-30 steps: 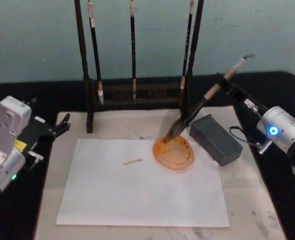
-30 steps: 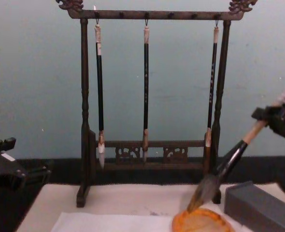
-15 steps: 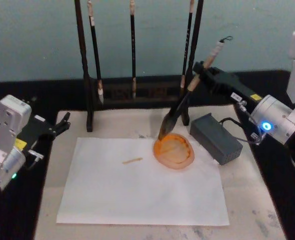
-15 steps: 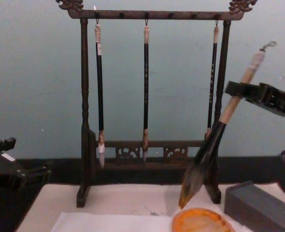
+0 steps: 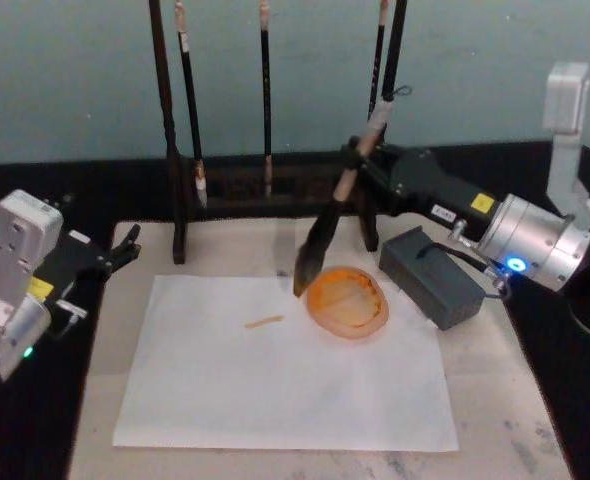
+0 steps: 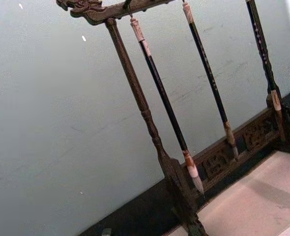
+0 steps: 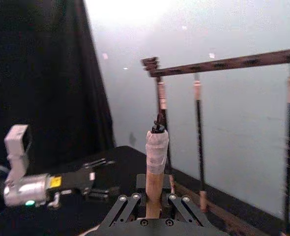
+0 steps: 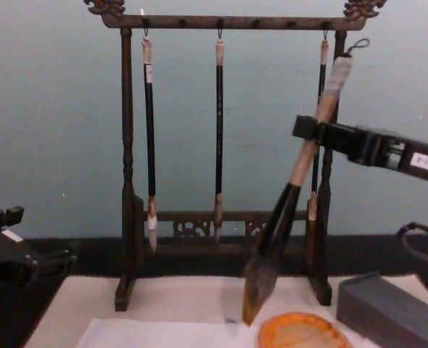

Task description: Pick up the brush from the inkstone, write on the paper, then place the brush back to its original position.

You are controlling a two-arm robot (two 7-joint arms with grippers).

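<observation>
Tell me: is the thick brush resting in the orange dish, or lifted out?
Lifted out. The right gripper holds the brush tilted, its tuft beside the orange dish.

a dark wooden brush stand (image 6: 135, 93) rises in front of a pale teal wall (image 6: 51, 123). its carved top bar (image 6: 110, 9) ends in a curled ornament just past the turned post. three thin black-handled brushes hang from that bar, well apart. the first brush (image 6: 162, 98), nearest the post, ends in a white tip. the middle brush (image 6: 209, 83) and the far brush (image 6: 262, 49) end close to the stand's carved lower rail (image 6: 243, 140). by the stand's foot, a black table (image 6: 135, 219) meets a cream mat (image 6: 263, 196).
</observation>
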